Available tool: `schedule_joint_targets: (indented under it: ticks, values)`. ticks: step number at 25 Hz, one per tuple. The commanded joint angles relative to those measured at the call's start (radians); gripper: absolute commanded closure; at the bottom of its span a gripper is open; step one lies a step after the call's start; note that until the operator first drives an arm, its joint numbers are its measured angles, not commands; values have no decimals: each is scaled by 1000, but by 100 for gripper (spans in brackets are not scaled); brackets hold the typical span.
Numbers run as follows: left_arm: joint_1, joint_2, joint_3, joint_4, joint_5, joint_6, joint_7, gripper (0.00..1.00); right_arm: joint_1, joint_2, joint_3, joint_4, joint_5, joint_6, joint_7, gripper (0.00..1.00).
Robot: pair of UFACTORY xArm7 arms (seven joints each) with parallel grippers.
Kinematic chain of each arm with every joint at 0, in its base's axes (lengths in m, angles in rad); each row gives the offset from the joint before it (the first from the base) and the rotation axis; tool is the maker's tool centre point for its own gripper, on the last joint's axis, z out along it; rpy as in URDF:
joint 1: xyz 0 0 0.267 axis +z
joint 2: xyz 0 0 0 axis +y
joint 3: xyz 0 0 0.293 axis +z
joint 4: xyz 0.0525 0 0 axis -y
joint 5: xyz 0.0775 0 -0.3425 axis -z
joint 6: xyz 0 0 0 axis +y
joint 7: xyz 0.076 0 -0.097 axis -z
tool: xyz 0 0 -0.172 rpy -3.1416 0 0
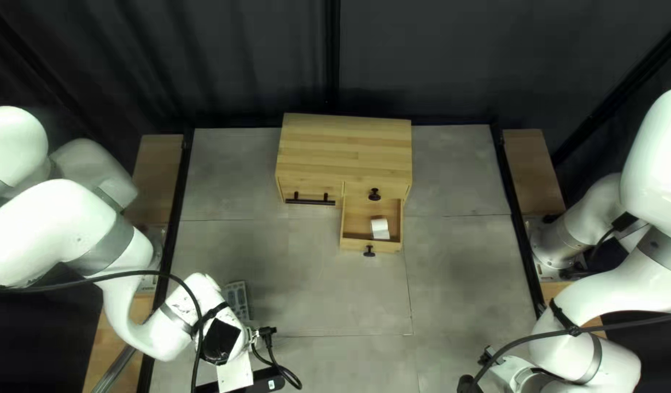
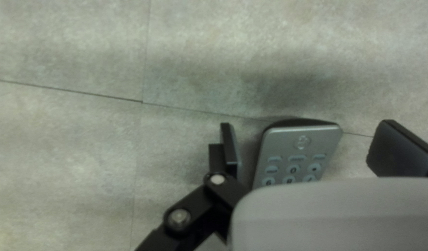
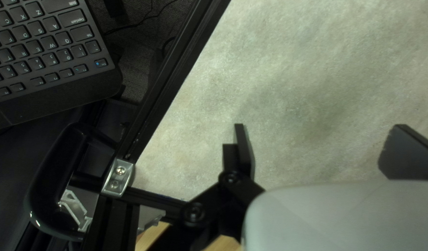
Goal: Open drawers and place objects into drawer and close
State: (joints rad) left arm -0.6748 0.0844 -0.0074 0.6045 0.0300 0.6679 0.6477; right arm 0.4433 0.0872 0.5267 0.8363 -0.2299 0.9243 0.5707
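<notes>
Grey oblong plastic remote (image 2: 295, 151): between the parted fingers of our black left gripper (image 2: 314, 146), likely for gripping across its width. Our black right gripper (image 3: 323, 151): apart, empty.

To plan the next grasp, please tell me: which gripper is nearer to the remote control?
Left. The left gripper has the remote control showing between its open fingers, with a gap on each side; the right gripper is across the table, near its right edge.

Gap btwn open drwr (image 1: 353, 244) & remote (image 1: 237, 298)
</notes>
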Motion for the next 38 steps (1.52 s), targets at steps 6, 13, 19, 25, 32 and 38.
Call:
schedule_joint_targets:
  ticks: [6,13,19,25,32,38]
  values:
    - [-6,3,-3,21,14,18,-12,100,0,0,0,0,0,0,0,0]
    - [-8,-46,-3,106,44,157,-17,100,0,0,0,0,0,0,0,0]
    - [1,-56,7,201,97,234,7,100,0,0,0,0,0,0,0,0]
    - [22,-54,25,318,84,257,172,100,0,0,0,0,0,0,0,0]
    - [85,-21,71,450,-38,323,503,100,0,0,0,0,0,0,0,0]
    - [152,23,112,542,-137,362,718,100,0,0,0,0,0,0,0,0]
